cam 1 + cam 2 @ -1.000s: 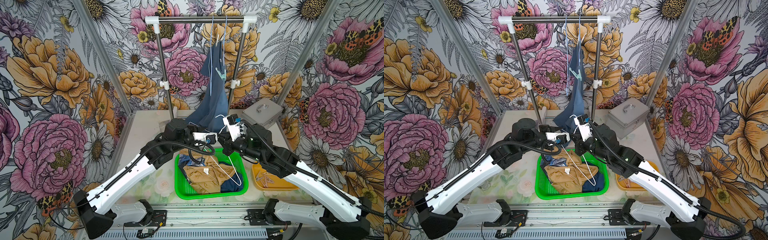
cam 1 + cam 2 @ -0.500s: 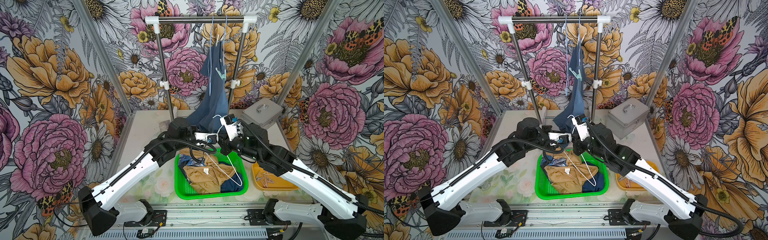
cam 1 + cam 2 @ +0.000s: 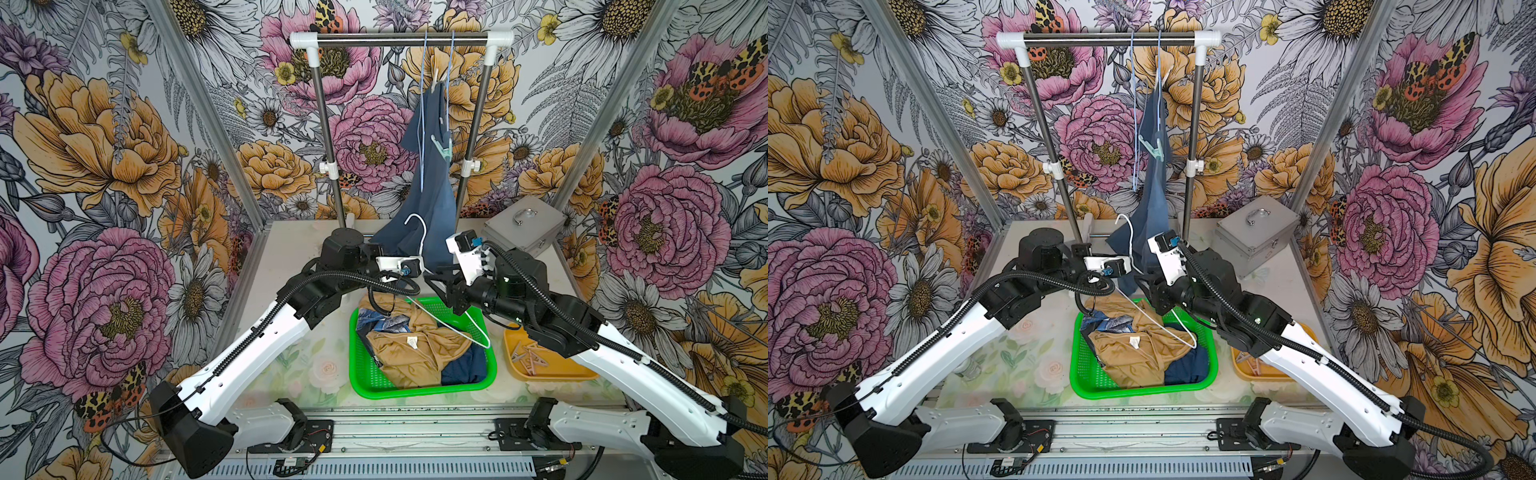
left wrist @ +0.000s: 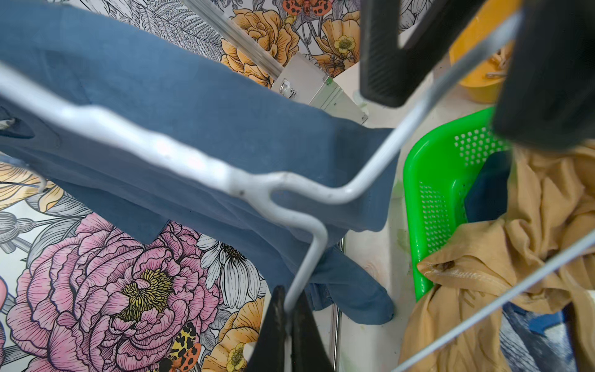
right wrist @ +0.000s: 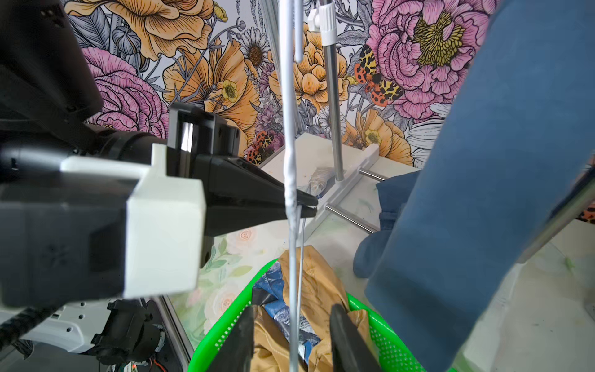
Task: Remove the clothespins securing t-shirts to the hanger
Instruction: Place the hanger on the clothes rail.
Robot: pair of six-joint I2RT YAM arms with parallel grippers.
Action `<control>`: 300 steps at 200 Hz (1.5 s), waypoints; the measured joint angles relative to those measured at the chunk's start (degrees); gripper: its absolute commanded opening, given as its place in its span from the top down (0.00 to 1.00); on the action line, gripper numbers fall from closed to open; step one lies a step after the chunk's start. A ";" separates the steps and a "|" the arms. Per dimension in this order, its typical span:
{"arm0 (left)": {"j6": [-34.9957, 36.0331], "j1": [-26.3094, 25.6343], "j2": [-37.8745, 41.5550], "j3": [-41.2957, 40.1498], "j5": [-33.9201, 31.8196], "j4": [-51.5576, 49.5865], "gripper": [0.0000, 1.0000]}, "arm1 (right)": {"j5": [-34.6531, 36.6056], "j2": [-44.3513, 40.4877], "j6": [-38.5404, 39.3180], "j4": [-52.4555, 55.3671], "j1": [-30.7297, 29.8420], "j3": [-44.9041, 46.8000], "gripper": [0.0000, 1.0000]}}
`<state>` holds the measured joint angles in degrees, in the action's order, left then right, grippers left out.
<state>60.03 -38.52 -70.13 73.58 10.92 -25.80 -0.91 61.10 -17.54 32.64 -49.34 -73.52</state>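
- Right wrist view: your left end effector (image 5: 306,206) is clamped on the white hanger (image 5: 290,145).
- Your right end effector (image 5: 291,322) is open, jaws astride that hanger without touching.

Left arm (image 3: 257,345) and right arm (image 3: 623,353) wear white shells dotted with small dark holes, black joints and black bases; a ribbed black cable (image 3: 332,275) runs along each; the left gripper (image 5: 306,206) has black tapered jaws and a white camera block (image 5: 164,235).
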 measured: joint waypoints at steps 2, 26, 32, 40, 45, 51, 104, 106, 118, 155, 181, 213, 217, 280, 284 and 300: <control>0.00 0.09 0.04 -0.02 0.09 -0.02 0.97 | 0.00 -0.13 0.02 0.26 0.00 0.00 0.59; 0.00 1.36 0.33 -0.37 1.16 0.00 0.97 | 0.00 -2.21 -0.07 4.13 0.02 0.00 0.59; -0.02 1.95 0.35 -0.46 1.44 0.02 0.97 | 0.00 -2.91 -0.13 5.44 0.02 0.02 0.59; -0.02 2.67 0.39 -0.61 1.73 -0.02 0.97 | 0.00 -3.91 -0.52 7.10 0.02 0.13 0.59; -0.02 3.10 0.42 -0.70 1.86 -0.02 0.97 | 0.00 -4.66 -0.70 8.15 0.02 0.24 0.59; -0.02 3.56 0.44 -0.81 1.97 0.00 0.97 | -0.02 -5.64 -1.03 9.55 0.02 0.42 0.59; 0.00 5.44 0.44 -0.87 2.54 -0.02 0.97 | -1.95 -11.54 -4.83 17.42 0.02 2.60 0.66; 0.00 5.44 0.46 -0.87 2.56 -0.02 0.97 | -2.05 -11.61 -4.94 17.68 0.02 2.69 0.66; 0.00 5.60 0.44 -0.87 2.71 -0.02 0.97 | -2.40 -11.65 -5.53 18.93 0.02 3.21 0.69; -0.02 6.32 0.46 -0.87 2.97 -0.04 0.97 | -2.36 -11.74 -6.32 21.84 0.02 4.52 0.78; -0.04 6.54 0.46 -0.87 3.30 -0.02 0.97 | -2.36 -11.74 -6.75 22.56 0.02 4.52 0.90; -0.22 6.56 0.44 -0.90 3.34 -0.04 0.97 | -4.22 -11.56 -5.66 22.40 -0.39 4.52 1.00; -0.22 6.58 0.44 -0.90 3.34 -0.04 0.97 | -4.42 -11.50 -5.55 22.40 -0.46 4.52 1.00; -2.82 6.73 0.46 -0.92 4.33 0.04 0.59 | -0.68 -9.60 -5.46 23.56 -0.63 2.01 1.00; -2.75 6.78 0.46 -0.90 4.42 0.04 0.58 | -0.37 -9.46 -5.35 23.54 -0.68 1.75 1.00; -3.39 6.80 0.57 -0.90 4.85 0.07 0.53 | 0.96 -8.96 -5.18 23.56 -1.03 0.63 1.00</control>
<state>56.64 -31.73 -69.56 72.69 15.77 -25.74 0.05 52.14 -22.72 56.21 -50.37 -72.88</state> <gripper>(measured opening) 0.440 0.056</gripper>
